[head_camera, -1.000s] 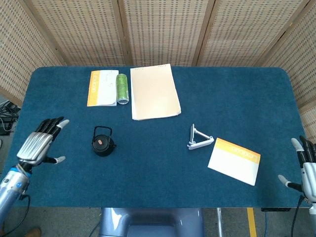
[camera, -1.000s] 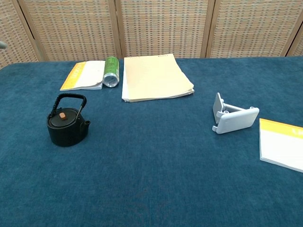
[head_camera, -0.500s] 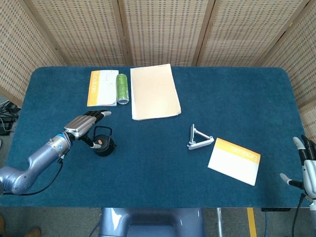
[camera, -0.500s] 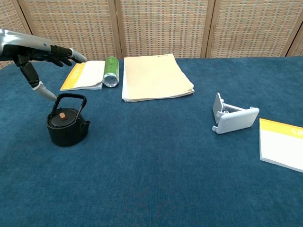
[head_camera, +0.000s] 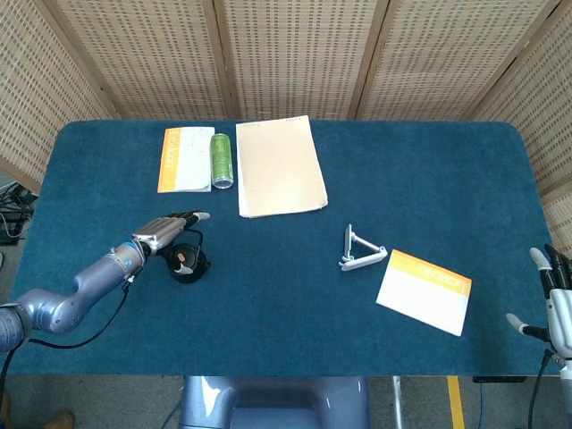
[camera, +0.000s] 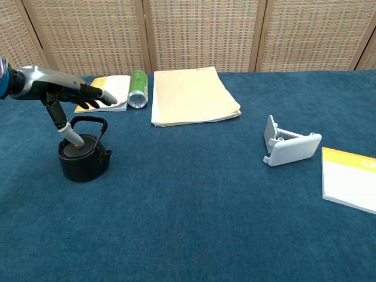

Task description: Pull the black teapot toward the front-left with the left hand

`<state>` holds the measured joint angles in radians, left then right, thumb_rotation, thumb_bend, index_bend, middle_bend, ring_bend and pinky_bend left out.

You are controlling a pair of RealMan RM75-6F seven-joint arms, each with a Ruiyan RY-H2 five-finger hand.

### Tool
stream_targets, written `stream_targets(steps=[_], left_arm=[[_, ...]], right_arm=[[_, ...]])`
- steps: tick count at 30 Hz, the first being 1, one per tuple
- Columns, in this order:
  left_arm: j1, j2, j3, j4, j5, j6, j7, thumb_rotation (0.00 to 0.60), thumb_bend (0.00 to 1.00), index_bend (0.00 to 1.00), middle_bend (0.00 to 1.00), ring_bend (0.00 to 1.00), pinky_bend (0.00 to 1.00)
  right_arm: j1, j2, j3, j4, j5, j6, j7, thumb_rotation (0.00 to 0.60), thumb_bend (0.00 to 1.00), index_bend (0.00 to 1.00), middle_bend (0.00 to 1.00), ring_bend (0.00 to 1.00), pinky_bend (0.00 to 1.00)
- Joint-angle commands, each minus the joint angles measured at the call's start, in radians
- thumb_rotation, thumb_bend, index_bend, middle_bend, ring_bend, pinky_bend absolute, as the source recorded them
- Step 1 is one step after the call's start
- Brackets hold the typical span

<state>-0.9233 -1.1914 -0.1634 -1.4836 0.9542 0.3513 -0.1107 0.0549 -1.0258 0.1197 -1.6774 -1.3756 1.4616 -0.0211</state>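
The black teapot [head_camera: 189, 262] [camera: 85, 159] stands upright on the blue table [head_camera: 295, 322], left of centre, its bail handle raised. My left hand [head_camera: 168, 231] [camera: 69, 93] hovers just over it, reaching in from the left. Its fingers [camera: 97, 94] stretch out flat above and past the handle, and its thumb points down with the tip touching the lid. Nothing is gripped. My right hand [head_camera: 555, 302] stays at the table's front-right edge with its fingers apart, holding nothing; the chest view does not show it.
Behind the teapot lie a yellow-and-white booklet [head_camera: 185, 160] [camera: 106, 93], a green can [head_camera: 221, 160] [camera: 138, 89] on its side and a stack of beige paper [head_camera: 279, 166] [camera: 192, 95]. A white folding stand [head_camera: 360, 251] [camera: 288, 145] and another booklet [head_camera: 424, 290] [camera: 351, 179] sit right.
My left hand swung in from the table's left edge to above the teapot, then lowered until its thumb met the lid. The teapot has not moved. The right hand stayed put.
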Motion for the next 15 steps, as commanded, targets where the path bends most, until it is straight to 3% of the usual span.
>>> stream_targets(steps=[1, 15], left_arm=[[-0.004, -0.009, 0.013, 0.010, 0.001, 0.005, 0.002, 0.600, 0.07, 0.00, 0.00, 0.00, 0.00], [-0.012, 0.008, 0.038, -0.002, -0.015, 0.013, -0.030, 0.600, 0.07, 0.00, 0.30, 0.30, 0.00]], right_arm=[[0.000, -0.001, -0.001, -0.001, 0.000, 0.000, -0.002, 0.600, 0.00, 0.00, 0.00, 0.00, 0.00], [0.002, -0.004, -0.003, -0.003, -0.001, -0.001, -0.009, 0.600, 0.00, 0.00, 0.00, 0.00, 0.00]])
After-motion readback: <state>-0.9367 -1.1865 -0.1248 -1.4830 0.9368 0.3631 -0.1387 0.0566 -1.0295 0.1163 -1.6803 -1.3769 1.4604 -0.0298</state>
